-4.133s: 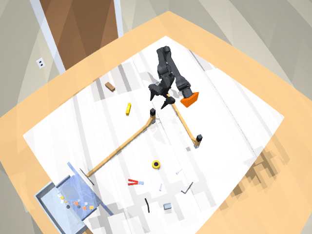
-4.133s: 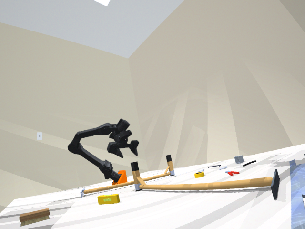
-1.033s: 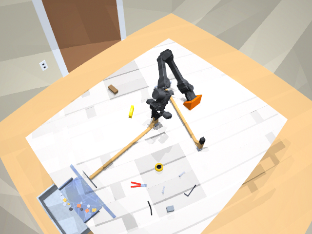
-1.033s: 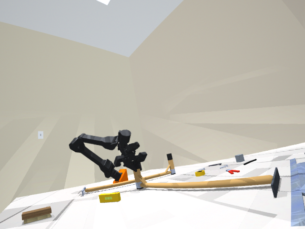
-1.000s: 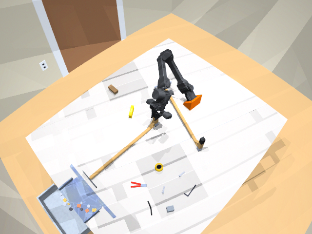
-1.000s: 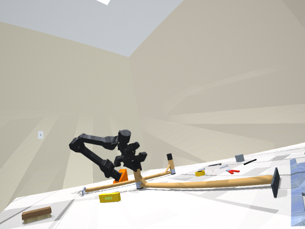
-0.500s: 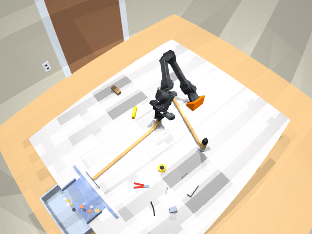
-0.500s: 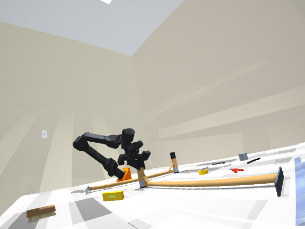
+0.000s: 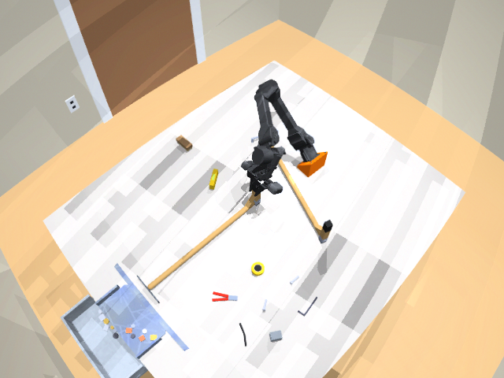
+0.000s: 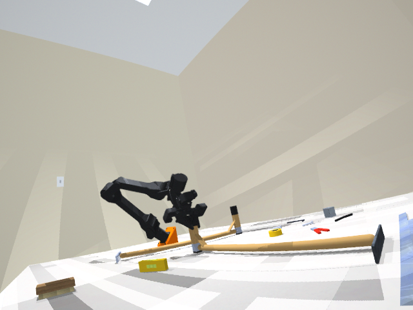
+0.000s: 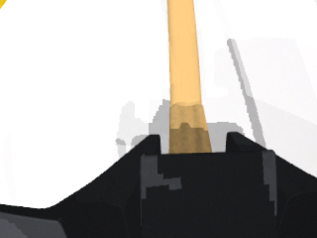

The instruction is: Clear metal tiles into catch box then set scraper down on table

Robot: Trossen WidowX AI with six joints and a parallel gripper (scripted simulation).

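- The gripper (image 9: 255,198) is clamped on the near end of the long scraper (image 9: 199,246), pointing down at the desk (image 9: 378,134).
- In the wrist view the scraper's wooden handle (image 11: 182,54) runs straight out from between the black fingers.
- The handle slants across the white desk top from the gripper toward the steel bench plate (image 9: 161,315); its dark blade (image 9: 147,288) stands just at the plate's near edge.
- In the exterior view the blade (image 10: 377,243) stands upright, its lower edge on the desk.
- Small metal tiles (image 9: 134,330) in orange, yellow, white and dark lie scattered over the plate's far part, beside the grey catch box (image 9: 87,337).
- A second long wooden tool (image 9: 303,201) with a black cap (image 9: 327,224) lies to the right of the arm, near the orange base block (image 9: 313,162).
- Elsewhere on the desk: a yellow tape roll (image 9: 257,268), red-handled pliers (image 9: 221,297), a yellow level (image 9: 213,179), a brown brush block (image 9: 183,142), a grey block (image 9: 275,335).
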